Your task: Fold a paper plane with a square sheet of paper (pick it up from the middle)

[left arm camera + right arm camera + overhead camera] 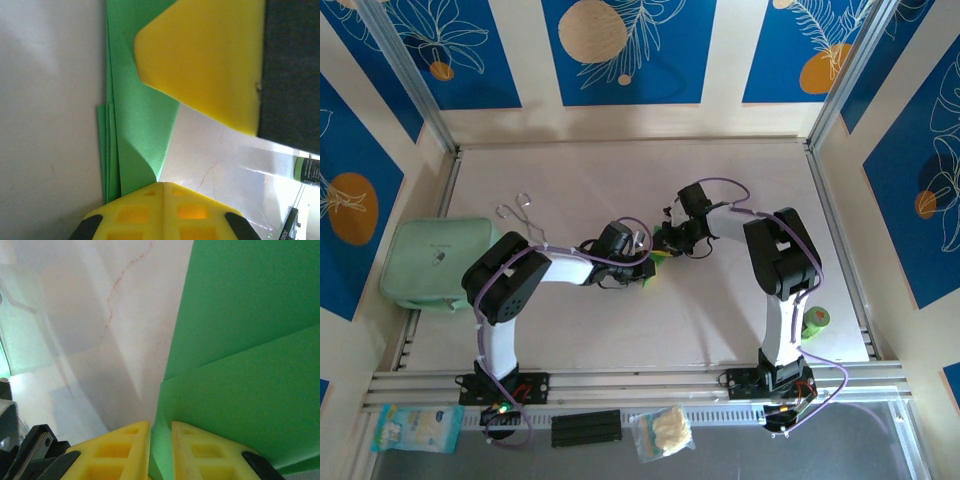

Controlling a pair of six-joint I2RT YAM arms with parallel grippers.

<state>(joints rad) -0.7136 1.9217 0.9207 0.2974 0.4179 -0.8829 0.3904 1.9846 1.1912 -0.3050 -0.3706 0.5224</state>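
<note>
1. Left fingers [150, 200]: pressed together. The green paper [140, 125] runs right into their tips, so they look to be pinching a folded edge.
2. Right fingers [132, 440]: a narrow gap with the paper's edge in it, so they are not pinching it.
3. The paper is partly folded, with several stacked layers. It sits mid-bench between both arms.
4. Risk: you have only one pinch on thin paper, so pulling or twisting could tear it.
5. Risk: if that pinch slips, the layers could shift and the crease go crooked.
6. Risk: the bench [720, 180] is pale and glossy, so a dropped sheet may slide.
7. Around it: mint pouch [435, 260] at the bench's left edge, small green roll [815, 320] at its right. Metal rails [620, 382] frame it, and the blue and cream wall panels [620, 50] carry leaf prints.
</note>
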